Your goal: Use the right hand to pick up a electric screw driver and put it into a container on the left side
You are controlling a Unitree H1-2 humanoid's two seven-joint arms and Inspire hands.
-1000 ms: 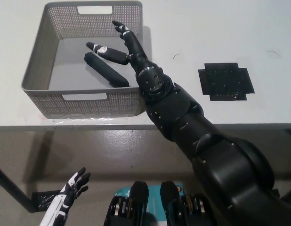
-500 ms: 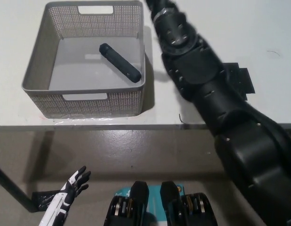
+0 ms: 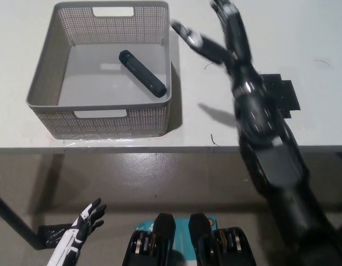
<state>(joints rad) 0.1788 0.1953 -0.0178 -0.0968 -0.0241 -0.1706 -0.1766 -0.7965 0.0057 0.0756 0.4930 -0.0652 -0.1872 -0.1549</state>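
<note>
Head view, looking steeply down at a white table. A grey perforated container is sitting on the table's left part, close to the front edge. A black electric screwdriver is lying loose and diagonal on the container's floor, toward its right wall, with nothing touching it.

The black right hand is hanging above the table just to the right of the container, outside its rim. Its fingers are spreading wide apart and are holding nothing; the hand is slightly blurred. The black arm is running down from it to the picture's lower right, crossing over a flat black mat that is lying on the table.

The white left hand is resting low at the lower left, below the table's edge, fingers apart and empty.
</note>
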